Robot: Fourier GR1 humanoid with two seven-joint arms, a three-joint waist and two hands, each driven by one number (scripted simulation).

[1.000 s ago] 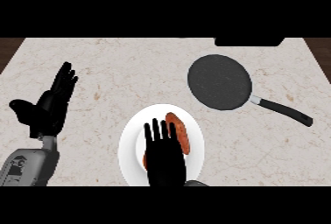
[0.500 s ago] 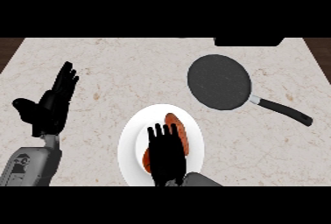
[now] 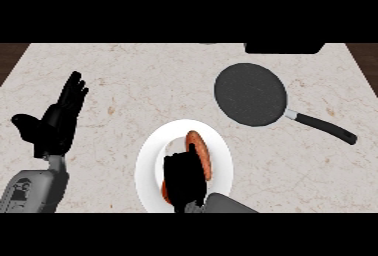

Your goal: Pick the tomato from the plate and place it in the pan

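My right robot hand (image 3: 184,175) is curling around the tomato (image 3: 200,152) on the plate (image 3: 151,165), grasping it. My left robot hand (image 3: 55,120) is resting released, fingers up, at the bench's (image 3: 148,75) left side. The pan (image 3: 249,93) is sitting well apart, handle pointing right.

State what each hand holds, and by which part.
Right hand curls over the tomato's near half, on the plate. Left hand holds nothing.
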